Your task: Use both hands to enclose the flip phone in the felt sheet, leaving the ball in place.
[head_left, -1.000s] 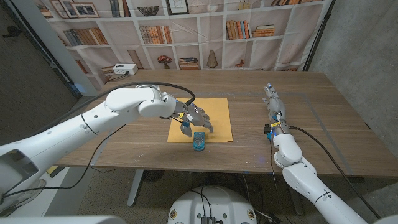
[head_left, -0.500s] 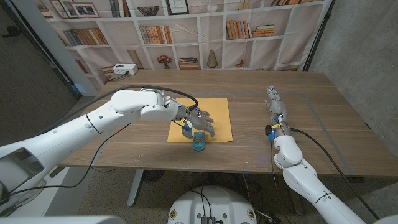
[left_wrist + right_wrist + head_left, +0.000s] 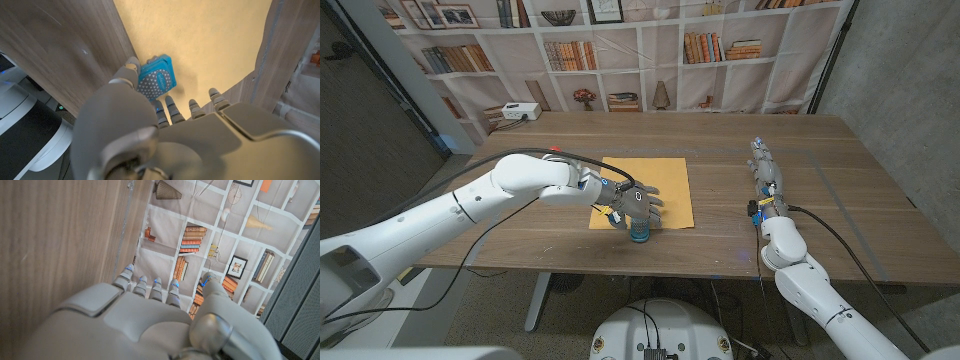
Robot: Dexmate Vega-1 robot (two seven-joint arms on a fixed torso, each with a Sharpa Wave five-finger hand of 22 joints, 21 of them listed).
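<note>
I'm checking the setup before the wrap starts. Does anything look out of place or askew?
Yes. The flip phone lies at the near edge of the felt sheet, not in its middle, under the left hand. The task names a ball, but my left arm mostly hides it.

A wooden table (image 3: 840,160) carries the things. An orange felt sheet (image 3: 665,185) lies flat on it (near the front edge). A white box (image 3: 521,111) sits at its back left corner.
</note>
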